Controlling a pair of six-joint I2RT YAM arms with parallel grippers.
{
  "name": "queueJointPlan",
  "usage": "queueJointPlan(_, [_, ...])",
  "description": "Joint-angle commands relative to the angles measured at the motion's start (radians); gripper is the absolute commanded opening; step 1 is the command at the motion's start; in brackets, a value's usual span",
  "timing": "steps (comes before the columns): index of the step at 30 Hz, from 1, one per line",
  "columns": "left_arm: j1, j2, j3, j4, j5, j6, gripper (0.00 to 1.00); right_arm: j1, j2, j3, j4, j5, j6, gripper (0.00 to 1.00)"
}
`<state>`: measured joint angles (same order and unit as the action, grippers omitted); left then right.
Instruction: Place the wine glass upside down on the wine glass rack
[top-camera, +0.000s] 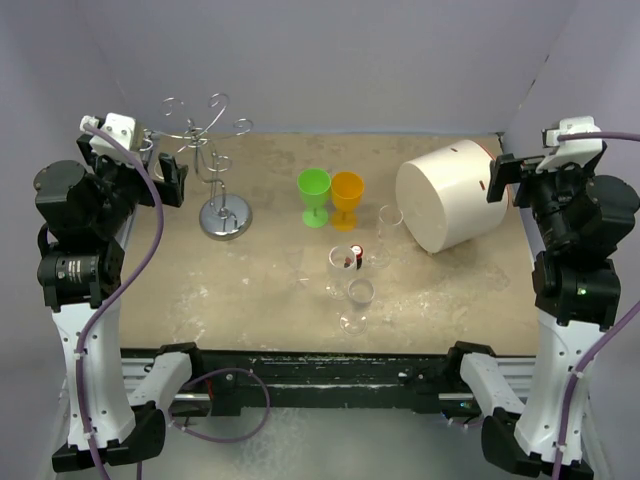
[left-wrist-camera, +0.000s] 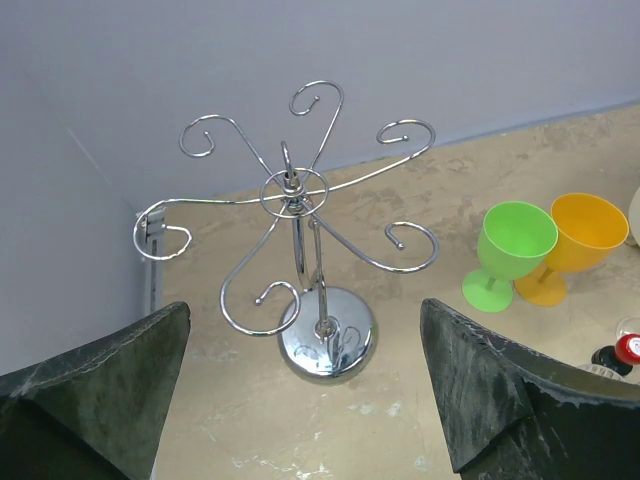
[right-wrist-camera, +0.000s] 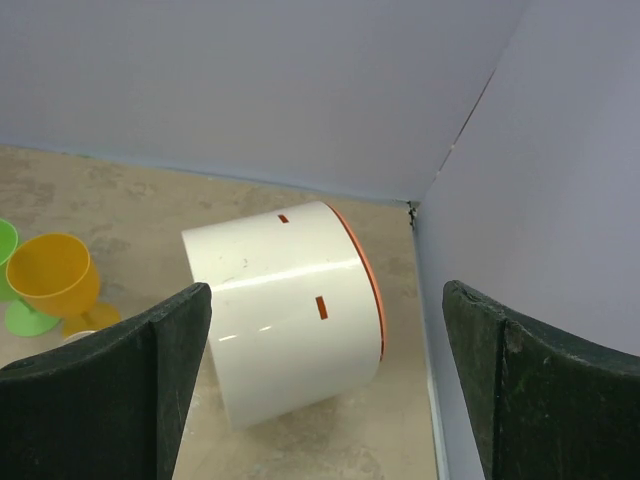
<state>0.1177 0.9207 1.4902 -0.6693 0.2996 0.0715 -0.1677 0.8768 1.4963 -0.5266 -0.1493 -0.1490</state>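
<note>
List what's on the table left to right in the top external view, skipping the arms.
wine glass rack → green goblet → orange goblet → white cylinder. The clear glasses are left out because they sit nearer the arms and overlap the goblets' span.

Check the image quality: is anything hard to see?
Top external: soft, even light, but the clear glasses nearly vanish against the table. Left wrist: wine glass rack sharp, its chrome mirroring surroundings. Right wrist: white cylinder crisp, faint sheen.
</note>
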Motion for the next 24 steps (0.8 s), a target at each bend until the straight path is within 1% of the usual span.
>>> queueJointPlan(1, [0.01, -0.002, 0.015, 0.034, 0.009, 0.001, 0.99, -0.013, -0.004, -0.003, 0.03, -0.018, -0.007, 1.0])
queueJointPlan(8, [0.014, -0.008, 0.024, 0.025, -0.031, -0.005, 0.99, -0.024, -0.014, -0.011, 0.029, -0.034, -0.005, 1.0])
queueJointPlan(16, [0.014, -0.003, 0.037, 0.018, -0.037, 0.007, 0.99, -0.039, -0.003, 0.003, 0.019, -0.07, -0.007, 1.0])
queueJointPlan(20, [0.014, 0.009, 0.063, 0.0, 0.012, 0.031, 0.99, -0.042, 0.003, 0.015, 0.007, -0.089, -0.033, 1.0])
queueJointPlan(24, [0.014, 0.03, 0.08, -0.003, 0.073, 0.03, 0.99, -0.042, 0.007, 0.022, -0.018, -0.166, -0.076, 1.0])
